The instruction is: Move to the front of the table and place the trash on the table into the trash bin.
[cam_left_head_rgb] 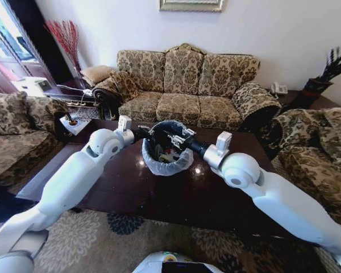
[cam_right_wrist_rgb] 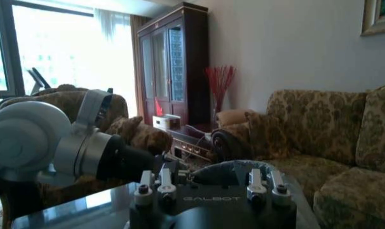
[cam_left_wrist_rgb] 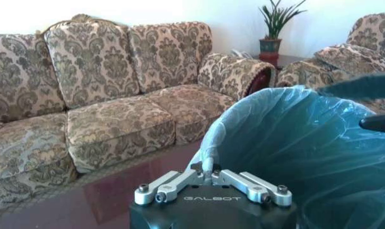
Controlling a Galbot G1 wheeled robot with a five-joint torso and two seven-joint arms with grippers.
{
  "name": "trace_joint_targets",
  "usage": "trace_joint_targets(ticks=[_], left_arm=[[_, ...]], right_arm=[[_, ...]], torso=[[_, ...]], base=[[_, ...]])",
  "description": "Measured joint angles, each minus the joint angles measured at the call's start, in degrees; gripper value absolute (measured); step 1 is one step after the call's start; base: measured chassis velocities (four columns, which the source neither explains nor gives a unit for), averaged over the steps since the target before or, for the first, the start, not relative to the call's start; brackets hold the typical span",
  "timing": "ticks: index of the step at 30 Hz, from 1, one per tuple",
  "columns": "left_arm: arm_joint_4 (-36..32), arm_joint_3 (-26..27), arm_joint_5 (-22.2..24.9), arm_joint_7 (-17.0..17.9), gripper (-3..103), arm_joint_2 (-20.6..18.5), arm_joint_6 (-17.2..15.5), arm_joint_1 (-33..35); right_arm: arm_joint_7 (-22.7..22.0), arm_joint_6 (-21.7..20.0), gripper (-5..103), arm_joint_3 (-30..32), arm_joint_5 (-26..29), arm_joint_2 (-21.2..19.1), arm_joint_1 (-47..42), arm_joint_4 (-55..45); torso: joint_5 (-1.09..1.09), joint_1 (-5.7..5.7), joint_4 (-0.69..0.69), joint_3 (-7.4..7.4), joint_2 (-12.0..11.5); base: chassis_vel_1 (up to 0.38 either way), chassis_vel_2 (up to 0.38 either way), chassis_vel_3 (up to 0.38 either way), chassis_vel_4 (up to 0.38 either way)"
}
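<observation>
The trash bin (cam_left_head_rgb: 166, 162), round and lined with a whitish bag, stands on the dark glossy table (cam_left_head_rgb: 159, 196) near its far side. Some trash (cam_left_head_rgb: 169, 153), pale and crumpled, lies inside it. My left gripper (cam_left_head_rgb: 149, 132) is at the bin's left rim. In the left wrist view the left gripper (cam_left_wrist_rgb: 207, 167) is shut on the folded edge of the trash bin's bag (cam_left_wrist_rgb: 294, 143). My right gripper (cam_left_head_rgb: 171, 138) hangs over the bin's mouth. In the right wrist view the right gripper (cam_right_wrist_rgb: 208, 179) is open, with the bin's rim (cam_right_wrist_rgb: 234, 168) just beyond it.
A patterned sofa (cam_left_head_rgb: 182, 85) runs along the far side of the table. Armchairs stand at the left (cam_left_head_rgb: 17, 131) and right (cam_left_head_rgb: 318, 148). A small side table (cam_left_head_rgb: 74, 124) sits at the far left corner, and a phone (cam_left_head_rgb: 279, 89) at the far right. A patterned carpet (cam_left_head_rgb: 125, 244) lies in front.
</observation>
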State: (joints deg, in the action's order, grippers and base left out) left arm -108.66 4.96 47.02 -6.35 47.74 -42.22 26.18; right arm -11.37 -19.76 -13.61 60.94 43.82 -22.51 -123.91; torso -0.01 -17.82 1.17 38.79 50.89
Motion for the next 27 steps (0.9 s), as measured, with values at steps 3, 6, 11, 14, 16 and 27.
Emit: trace_joint_targets(ticks=[3,6,11,14,16,27], left_arm=[[0.0,0.5,0.0,0.0,0,0.0,0.0,0.3],[-0.4,2.1,0.0,0.0,0,0.1,0.0,1.7],[-1.7,6.6,0.1,0.0,0,0.4,0.0,5.0],[-2.7,9.1,-0.3,0.0,0,0.8,0.0,6.9],[-4.2,12.3,-1.4,-0.1,0,1.4,0.1,8.9],[-5.7,21.3,-6.3,-2.9,0,-1.0,0.1,16.7]], right_arm=[[-0.7,1.4,65,0.0,0.3,0.4,0.8,0.0],[-1.3,2.3,76,2.4,1.0,-0.1,-0.1,-1.1],[-2.2,3.8,96,7.3,-0.4,-3.3,-6.6,-4.5],[-2.3,4.4,99,10.2,-2.7,-5.2,-10.1,-5.7],[-2.4,4.8,100,14.7,-5.2,-6.9,-14.7,-6.1],[-0.5,2.7,100,42.4,-6.0,-6.5,-41.6,-11.7]], torso=[[0.00,0.00,0.00,0.00,0.0],[-0.02,0.00,0.01,0.00,0.0],[0.00,0.00,0.00,0.00,0.0],[0.01,0.00,-0.01,0.00,0.0],[-0.01,0.01,0.00,0.00,0.0],[-0.01,0.01,0.00,-0.01,0.0]], base=[[0.000,0.000,0.000,0.000],[0.000,0.000,0.000,0.000],[0.000,0.000,0.000,0.000],[0.000,0.000,0.000,0.000],[0.000,0.000,0.000,0.000],[0.000,0.000,0.000,0.000]])
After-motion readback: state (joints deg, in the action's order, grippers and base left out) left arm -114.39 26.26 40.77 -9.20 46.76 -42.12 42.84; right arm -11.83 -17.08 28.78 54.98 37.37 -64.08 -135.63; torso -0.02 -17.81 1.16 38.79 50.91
